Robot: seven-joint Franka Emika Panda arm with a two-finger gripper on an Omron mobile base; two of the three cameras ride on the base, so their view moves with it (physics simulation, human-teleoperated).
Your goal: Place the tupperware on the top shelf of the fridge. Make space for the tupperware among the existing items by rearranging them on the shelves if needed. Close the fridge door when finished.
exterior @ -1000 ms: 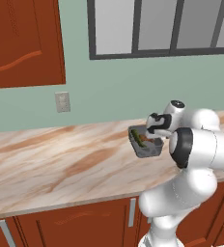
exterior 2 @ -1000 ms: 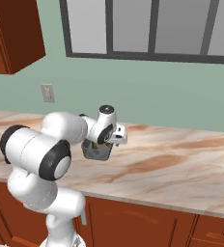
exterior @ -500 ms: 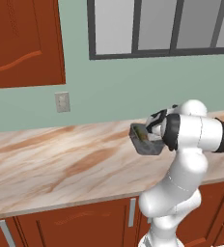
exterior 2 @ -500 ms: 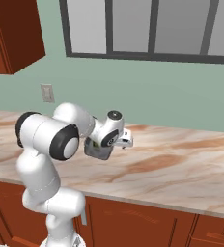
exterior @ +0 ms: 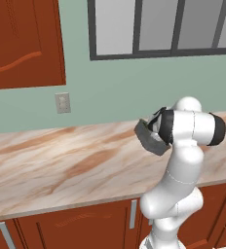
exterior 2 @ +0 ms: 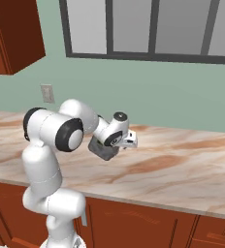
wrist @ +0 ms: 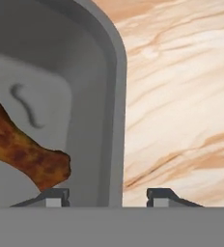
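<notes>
the tupperware (wrist: 85, 96), a grey open container with a browned chicken drumstick (wrist: 22, 154) lying inside, sits above the marbled worktop (exterior: 61, 165), at the end of the arm and tilted, its open side turned toward the hand camera. in the hand view its right wall runs straight down between the two fingertips (wrist: 56, 195), one tip inside the container and the other outside over the worktop, so the claw (wrist: 109, 195) straddles that wall. the gap looks partly drawn in, but whether the tips press the wall firmly i cannot tell; it seems lifted off the surface in the base views, though the angle is poor.

the risk from here is the grip: a hold on one thin wall lets the container swing or slip, and with the tilt already seen in the left base view the drumstick could slide out. no fridge is in sight, so a long carry lies ahead, and any quick turn would make that worse.
</notes>
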